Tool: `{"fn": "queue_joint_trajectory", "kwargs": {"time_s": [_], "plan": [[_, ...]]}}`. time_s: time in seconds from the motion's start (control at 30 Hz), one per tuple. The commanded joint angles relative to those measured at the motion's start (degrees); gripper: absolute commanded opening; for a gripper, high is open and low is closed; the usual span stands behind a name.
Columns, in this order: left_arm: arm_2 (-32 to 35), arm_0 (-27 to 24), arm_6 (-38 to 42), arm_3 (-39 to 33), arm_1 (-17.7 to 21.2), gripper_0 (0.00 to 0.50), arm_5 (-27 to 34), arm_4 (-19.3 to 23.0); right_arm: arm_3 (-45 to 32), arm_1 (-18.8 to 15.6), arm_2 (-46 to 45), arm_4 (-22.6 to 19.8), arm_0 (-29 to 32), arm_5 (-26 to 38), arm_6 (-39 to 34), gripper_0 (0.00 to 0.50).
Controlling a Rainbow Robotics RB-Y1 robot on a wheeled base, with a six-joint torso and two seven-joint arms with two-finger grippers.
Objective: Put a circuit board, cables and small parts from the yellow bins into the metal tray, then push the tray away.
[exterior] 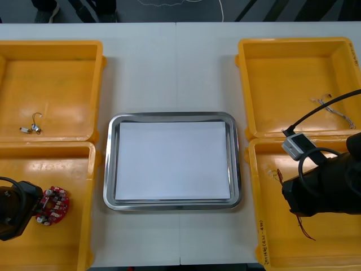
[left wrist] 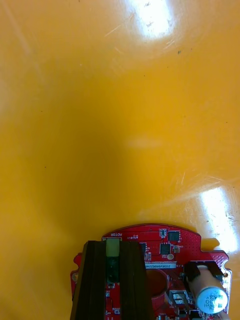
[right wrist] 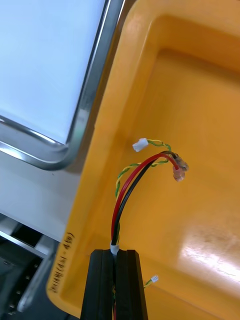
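Now that each claw has a thing in it, the job is to lift both things out and set them in the tray (exterior: 111,164) without a drop. The left claw (left wrist: 112,251) is clenched on a little green piece (left wrist: 113,244) on the board (left wrist: 165,241), low in the near left bin (exterior: 79,169). That is a small hold, so I think it should go up slow and straight, well over the bin wall, or the board may tip and slip out. The right claw (right wrist: 117,254) is clenched on the red and black cable (right wrist: 131,187) in the near right bin (exterior: 265,226), just beside the tray. The cable's free end sticks out past the claw. A thin yellow and green cable (right wrist: 124,174) crosses it there, and I cannot tell if the two are caught up. So a gentle lift is best, with an eye on that thin one so it does not come along. The tray sits on the counter (exterior: 175,68) between the bins, white inside, with nothing in it yet. The far left bin (exterior: 51,73) has a few small metal parts (exterior: 31,129). The far right bin (exterior: 282,84) has one thin pale cable (exterior: 333,108).
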Motion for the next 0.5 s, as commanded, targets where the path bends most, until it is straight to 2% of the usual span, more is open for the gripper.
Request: {"fn": "queue_joint_trajectory", "kwargs": {"time_s": [0.03,0.23,0.5], "plan": [[-0.8,1.6,-4.5,-0.3,-1.0,0.0,-0.6,-0.7,-1.6,1.3,3.8,1.3,-3.6,0.4,-6.0,0.0],[0.2,1.2,-4.9,-2.0,-0.9,0.0,-0.3,-0.6,-1.5,2.2,7.2,4.3,-6.0,1.0,-11.1,0.0],[2.4,1.0,-5.6,-9.2,1.8,0.0,5.7,0.3,-0.4,5.1,8.2,5.2,-9.4,4.8,-15.5,0.0]]}}
